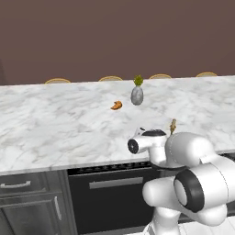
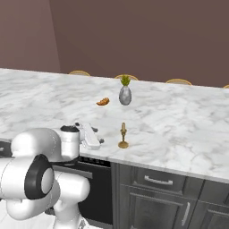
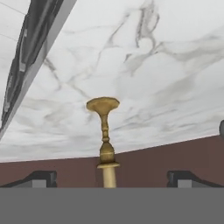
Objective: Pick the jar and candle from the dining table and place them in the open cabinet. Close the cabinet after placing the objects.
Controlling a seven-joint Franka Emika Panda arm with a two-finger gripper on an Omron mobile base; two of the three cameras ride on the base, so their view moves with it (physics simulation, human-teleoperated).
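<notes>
Marble dining table (image 2: 179, 129) spans mid-frame against a brown wall; grey vase (image 2: 125, 95) and orange croissant (image 2: 103, 101) at upper centre; candle (image 2: 123, 136) upright near the front edge, centre of the right base view; gripper (image 3: 111, 178) jaws wide, fingertips either side of the candle, not touching

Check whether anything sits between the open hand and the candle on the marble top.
Nothing visible does. In the hand view the candle lines up centred between the two spread fingertips, with bare dining table around it. The croissant and vase stand farther back, off the approach line of the hand.
</notes>
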